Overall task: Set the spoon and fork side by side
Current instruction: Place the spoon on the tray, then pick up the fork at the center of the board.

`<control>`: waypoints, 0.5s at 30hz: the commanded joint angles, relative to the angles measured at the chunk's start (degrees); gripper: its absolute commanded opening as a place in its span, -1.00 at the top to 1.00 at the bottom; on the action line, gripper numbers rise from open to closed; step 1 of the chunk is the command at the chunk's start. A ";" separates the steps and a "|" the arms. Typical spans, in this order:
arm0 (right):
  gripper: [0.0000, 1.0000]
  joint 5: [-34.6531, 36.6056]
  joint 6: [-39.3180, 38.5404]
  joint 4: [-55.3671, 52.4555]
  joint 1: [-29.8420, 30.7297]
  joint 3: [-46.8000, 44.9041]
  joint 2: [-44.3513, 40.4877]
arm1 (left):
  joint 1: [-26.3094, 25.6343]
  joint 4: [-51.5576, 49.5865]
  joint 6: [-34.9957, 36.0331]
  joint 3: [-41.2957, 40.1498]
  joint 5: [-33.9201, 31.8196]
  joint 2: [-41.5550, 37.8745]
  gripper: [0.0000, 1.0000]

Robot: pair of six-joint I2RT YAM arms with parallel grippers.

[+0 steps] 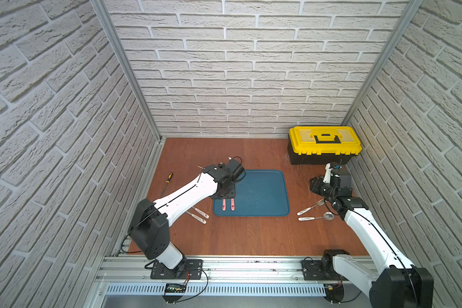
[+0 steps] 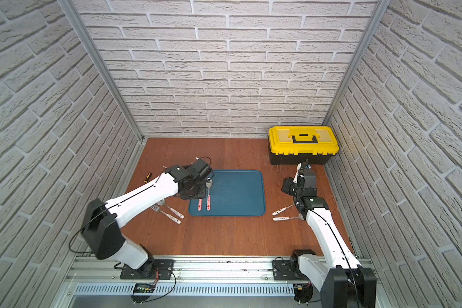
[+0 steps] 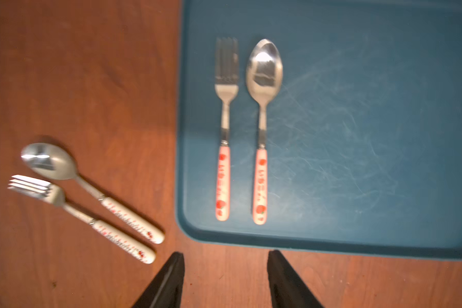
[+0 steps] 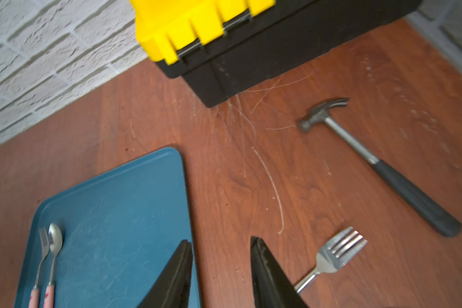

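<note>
Nearest on the bench [image 1: 251,237], off the tray's near left corner, lie a white spoon [image 3: 96,194] and white fork [image 3: 88,217]. They are parallel and just apart, with the fork nearer the bench's front edge. Off the tray's near right corner lies a second white pair, the right spoon [image 1: 315,218] in front and the right fork [image 1: 308,209] behind it, handles pointing toward the tray.

The blue tray [image 1: 262,192] sits mid-bench. By its near left corner the pink fork [image 3: 226,128] and pink spoon [image 3: 262,128] lie flat, side by side and parallel. They are close but not touching, the fork nearer the tray's left edge. Their handles point to the near edge and their heads are level.

The left gripper [image 3: 226,253] hangs above the tray's left side, over the pink pair. Its jaws are apart, with nothing between them. The right gripper [image 4: 220,240] hangs over the bench by the tray's right edge, its jaws also apart and holding nothing.

Farther back, a screwdriver [image 1: 168,178] lies near the bench's left edge. In the right wrist view a hammer [image 4: 379,162] lies between the right fork and the toolbox. The yellow-lidded toolbox [image 1: 324,141] stands shut in the far right corner.
</note>
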 commanded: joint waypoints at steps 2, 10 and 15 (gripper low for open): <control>0.21 -6.84 -5.62 -0.01 9.48 5.13 5.90 | 9.24 -4.20 -1.64 -4.43 -6.21 -12.70 -0.09; 0.12 -9.02 -14.17 -11.42 32.91 20.95 18.05 | 30.30 0.02 4.37 -12.73 2.06 -27.44 0.01; 0.12 -8.08 -16.08 -15.74 49.37 34.68 31.68 | 37.06 1.84 5.59 -16.22 4.91 -30.47 -0.08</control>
